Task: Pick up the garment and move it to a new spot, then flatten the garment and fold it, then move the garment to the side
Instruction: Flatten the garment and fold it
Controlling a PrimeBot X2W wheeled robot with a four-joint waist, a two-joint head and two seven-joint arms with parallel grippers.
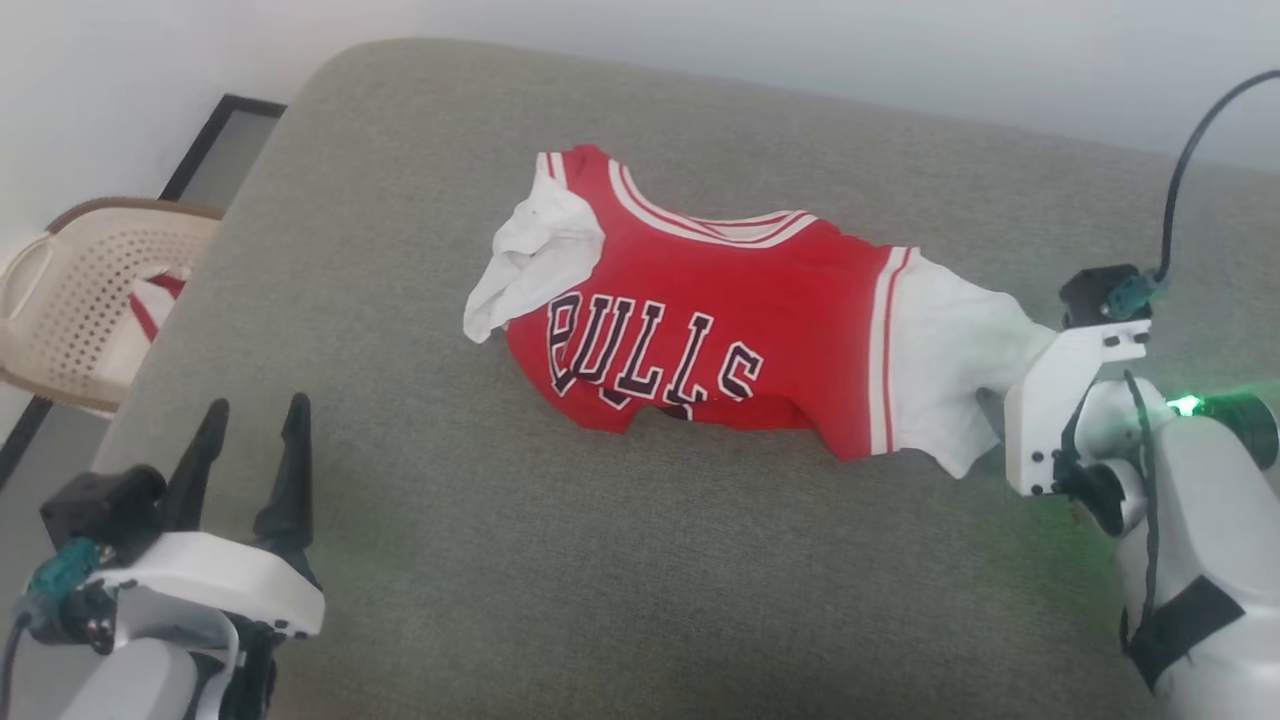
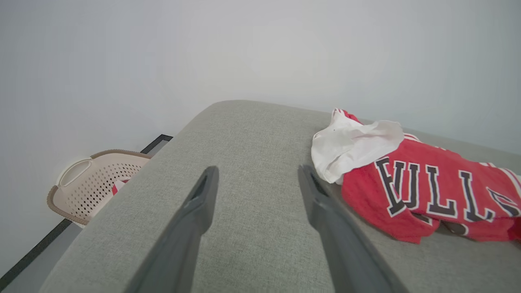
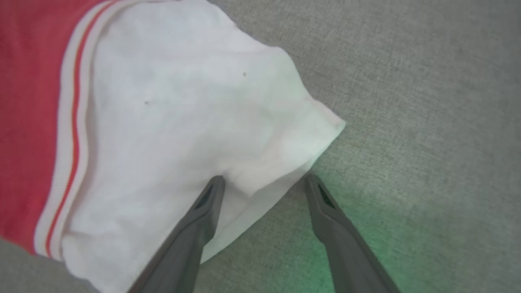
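Garment [image 1: 740, 330] lies on grey cushion [image 1: 600, 560], around the middle and reaching toward the right edge. Lettered side up, collar toward the far edge. Left sleeve bunched and folded over the shoulder; lower hem rumpled and tucked under. Right sleeve spread out flat.

Right gripper [image 3: 265, 177]: fingers spread, straddling the end of the right sleeve, one finger over white cloth, the other over bare cushion. Cannot tell whether it touches the cloth.

Left gripper [image 1: 258, 402]: fingers spread, empty, over the near left corner, well apart from the garment.

Beige basket [image 1: 80, 290] beside the cushion's left edge, red-and-white cloth inside.
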